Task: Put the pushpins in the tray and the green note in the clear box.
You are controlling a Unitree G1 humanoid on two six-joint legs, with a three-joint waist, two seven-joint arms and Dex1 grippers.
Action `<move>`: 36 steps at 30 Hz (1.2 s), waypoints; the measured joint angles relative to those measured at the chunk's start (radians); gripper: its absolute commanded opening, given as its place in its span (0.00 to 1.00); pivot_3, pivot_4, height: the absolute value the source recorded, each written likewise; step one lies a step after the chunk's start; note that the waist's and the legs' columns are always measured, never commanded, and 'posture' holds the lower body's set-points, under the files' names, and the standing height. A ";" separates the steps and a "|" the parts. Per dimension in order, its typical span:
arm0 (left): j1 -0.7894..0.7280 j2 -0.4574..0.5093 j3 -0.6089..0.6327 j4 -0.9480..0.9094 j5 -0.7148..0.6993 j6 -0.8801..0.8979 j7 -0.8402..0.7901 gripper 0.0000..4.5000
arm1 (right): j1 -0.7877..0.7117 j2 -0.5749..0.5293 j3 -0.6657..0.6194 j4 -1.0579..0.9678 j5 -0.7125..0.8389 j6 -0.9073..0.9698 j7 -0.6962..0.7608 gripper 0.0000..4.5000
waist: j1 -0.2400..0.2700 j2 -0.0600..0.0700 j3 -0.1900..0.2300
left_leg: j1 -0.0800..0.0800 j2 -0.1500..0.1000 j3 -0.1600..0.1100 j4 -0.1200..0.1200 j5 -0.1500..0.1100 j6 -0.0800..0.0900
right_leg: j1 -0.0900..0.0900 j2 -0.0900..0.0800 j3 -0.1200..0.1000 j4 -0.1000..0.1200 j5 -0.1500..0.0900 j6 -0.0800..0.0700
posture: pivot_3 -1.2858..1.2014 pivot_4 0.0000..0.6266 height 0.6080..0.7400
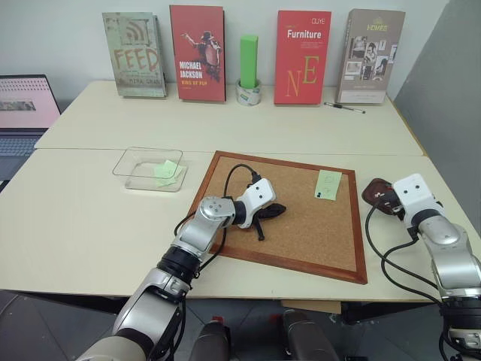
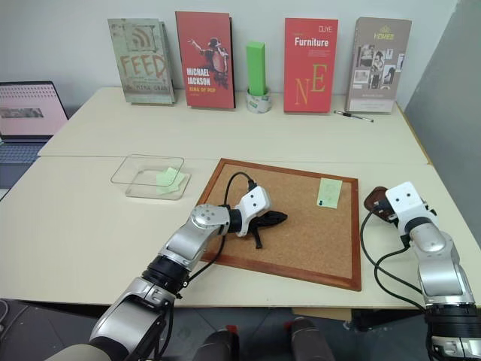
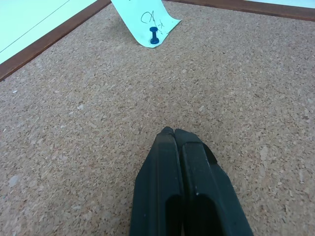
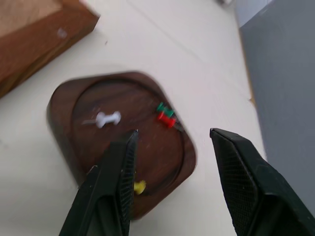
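Corkboard (image 1: 301, 226) — left gripper (image 3: 173, 132) closed, empty | right gripper (image 4: 172, 137) parted over tray (image 4: 64, 105)

Even, fairly bright indoor light falls over the counter (image 1: 98, 226) in both eye views, seemingly from overhead, with no harsh glare. Shadows are soft: a faint one lies under the left gripper (image 1: 272, 213) on the corkboard (image 1: 316, 244), and the clear box (image 1: 131, 171) shows only mild reflections along its rim. The eye views are sharp from the near edge to the books (image 1: 302, 56) at the back, with little bending at the borders. In the left wrist view the cork grain ahead of the gripper is crisp, while the fingers (image 3: 167, 196) themselves look soft. In the right wrist view the tray (image 4: 64, 123) beyond the right gripper (image 4: 172, 137) is smeared by motion blur, and the pushpins (image 4: 108, 119) in it are fuzzy.
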 measured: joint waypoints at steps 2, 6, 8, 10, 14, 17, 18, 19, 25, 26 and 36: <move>0.000 0.002 0.000 0.000 0.000 0.000 0.000 0.00 | 0.002 0.037 -0.027 -0.044 0.066 -0.004 0.034 0.55 | 0.000 0.000 0.000 | 0.000 0.000 0.000 0.000 0.000 0.000 | 0.000 0.000 0.000 0.000 0.000 0.000 | 0.52 0.24 1.00; 0.000 -0.004 0.000 0.002 0.000 0.000 0.004 0.00 | 0.053 0.121 0.005 -0.193 0.215 0.020 0.148 0.55 | -0.001 0.000 0.000 | 0.000 0.000 -0.001 0.000 0.000 0.000 | 0.000 0.000 -0.001 0.000 0.000 0.000 | 0.52 0.24 1.00; 0.000 -0.007 0.000 0.002 0.000 0.000 0.005 0.00 | 0.089 0.152 0.037 -0.235 0.256 0.049 0.180 0.55 | 0.000 0.000 0.000 | -0.001 0.000 -0.001 0.000 0.000 0.000 | 0.001 0.000 -0.001 -0.001 0.000 0.000 | 0.52 0.24 1.00; 0.000 -0.007 0.000 0.002 0.000 0.000 0.005 0.00 | 0.113 0.167 0.065 -0.250 0.269 0.069 0.190 0.55 | 0.000 0.000 0.000 | -0.001 0.000 -0.001 0.000 0.000 0.000 | 0.001 0.000 0.000 -0.003 0.000 0.001 | 0.52 0.24 1.00; -0.001 -0.006 0.000 0.004 0.000 0.000 0.010 0.00 | 0.113 0.201 0.107 -0.248 0.267 0.082 0.184 0.55 | 0.000 0.000 0.000 | -0.001 0.001 -0.001 0.000 0.000 0.000 | 0.001 0.000 0.000 -0.005 0.001 0.001 | 0.52 0.24 1.00; -0.001 -0.004 0.000 0.004 0.000 0.000 0.011 0.00 | 0.079 0.219 0.124 -0.216 0.261 0.081 0.172 0.55 | 0.000 0.000 0.000 | -0.001 0.001 -0.001 0.000 0.000 0.000 | 0.001 0.000 0.000 -0.005 0.001 0.001 | 0.52 0.24 1.00; -0.001 -0.004 0.000 0.004 0.000 0.000 0.011 0.00 | 0.064 0.224 0.128 -0.201 0.259 0.081 0.165 0.55 | 0.000 0.000 0.000 | -0.001 0.001 -0.001 0.000 0.000 0.000 | 0.001 0.000 0.000 -0.005 0.001 0.001 | 0.52 0.24 1.00; -0.001 -0.004 0.000 0.003 0.000 0.000 0.010 0.00 | 0.046 0.228 0.132 -0.183 0.257 0.079 0.163 0.55 | 0.000 0.000 0.000 | -0.001 0.001 -0.001 0.000 0.000 0.000 | 0.001 0.000 0.000 -0.005 0.001 0.001 | 0.52 0.24 1.00; 0.000 -0.004 -0.003 0.000 0.000 0.000 0.009 0.00 | -0.010 0.240 0.151 -0.095 0.242 0.054 0.157 0.55 | 0.000 0.000 0.000 | -0.001 0.001 -0.001 0.000 0.000 0.000 | 0.001 0.000 -0.001 -0.005 0.001 0.002 | 0.52 0.24 1.00; 0.000 -0.004 -0.003 0.000 0.000 0.000 0.010 0.00 | -0.016 0.241 0.152 -0.079 0.237 0.049 0.156 0.55 | 0.000 0.000 0.000 | -0.001 0.001 -0.001 0.000 0.000 0.000 | 0.001 0.000 0.000 -0.005 0.001 0.002 | 0.52 0.24 1.00; 0.000 -0.004 -0.003 -0.001 0.000 0.000 0.010 0.00 | -0.078 0.250 0.158 0.027 0.225 -0.003 0.147 0.32 | -0.001 0.000 0.000 | -0.001 0.001 -0.001 0.000 0.000 0.000 | 0.001 0.000 0.000 -0.005 0.002 0.004 | 0.52 0.24 1.00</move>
